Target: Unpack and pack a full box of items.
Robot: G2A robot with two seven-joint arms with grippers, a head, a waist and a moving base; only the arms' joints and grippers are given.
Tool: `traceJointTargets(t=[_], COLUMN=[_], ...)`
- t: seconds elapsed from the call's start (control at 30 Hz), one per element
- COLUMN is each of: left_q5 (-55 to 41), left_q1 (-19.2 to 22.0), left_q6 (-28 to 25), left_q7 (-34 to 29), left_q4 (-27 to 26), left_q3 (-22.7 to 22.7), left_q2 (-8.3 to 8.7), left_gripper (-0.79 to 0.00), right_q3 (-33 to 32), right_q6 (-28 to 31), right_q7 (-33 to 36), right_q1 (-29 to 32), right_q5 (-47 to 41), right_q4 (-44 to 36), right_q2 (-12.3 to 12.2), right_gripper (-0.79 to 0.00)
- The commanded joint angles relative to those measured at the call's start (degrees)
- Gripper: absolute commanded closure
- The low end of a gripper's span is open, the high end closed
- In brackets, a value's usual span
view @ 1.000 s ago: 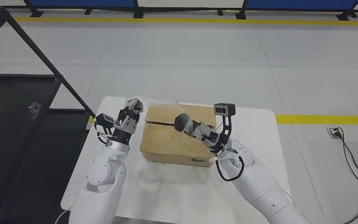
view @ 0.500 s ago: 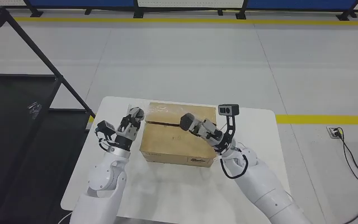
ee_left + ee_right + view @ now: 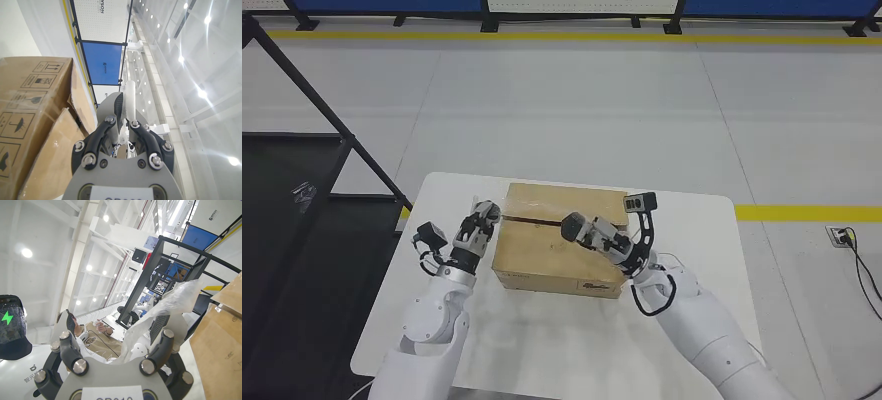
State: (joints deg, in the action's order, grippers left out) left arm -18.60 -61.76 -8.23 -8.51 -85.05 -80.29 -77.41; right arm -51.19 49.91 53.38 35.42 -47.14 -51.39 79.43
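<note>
A brown cardboard box [image 3: 560, 245] stands in the middle of the white table [image 3: 697, 225], its top flaps closed along a dark seam. My left gripper [image 3: 482, 222] is at the box's left edge, level with the seam. In the left wrist view this gripper [image 3: 125, 100] is shut on a strip of clear plastic film [image 3: 130, 94], with the box [image 3: 28, 91] close beside it. My right gripper [image 3: 577, 228] hovers over the box top. It stands open [image 3: 115, 317], and crumpled clear film [image 3: 170, 302] clings to one finger [image 3: 160, 323].
A black metal frame [image 3: 327, 130] rises off the table's left side. Bare table surface lies in front of the box and to its right. A yellow floor line [image 3: 807, 212] runs beyond the table's right edge.
My left gripper has come down beside the box's left edge. The clear film seen over the box's back edge is gone from there. My right gripper shifted slightly over the top.
</note>
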Motion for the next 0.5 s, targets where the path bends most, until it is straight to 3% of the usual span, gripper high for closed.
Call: traceJointTargets(t=[0.0, 0.47], left_q5=[0.0, 0.5], left_q1=[0.0, 0.1], left_q6=[0.1, 0.6], left_q7=[-0.1, -0.5], left_q4=[0.4, 4.3], left_q3=[0.0, 0.4], left_q2=[-0.02, -0.16], left_gripper=[0.000, 0.000], right_q3=[0.1, -0.2], right_q6=[-0.2, -1.1], right_q7=[0.1, 0.3], right_q1=[0.1, 1.2], right_q5=[0.3, -0.4], right_q4=[0.1, 3.7], right_q2=[0.2, 1.6], right_gripper=[-0.785, -0.785])
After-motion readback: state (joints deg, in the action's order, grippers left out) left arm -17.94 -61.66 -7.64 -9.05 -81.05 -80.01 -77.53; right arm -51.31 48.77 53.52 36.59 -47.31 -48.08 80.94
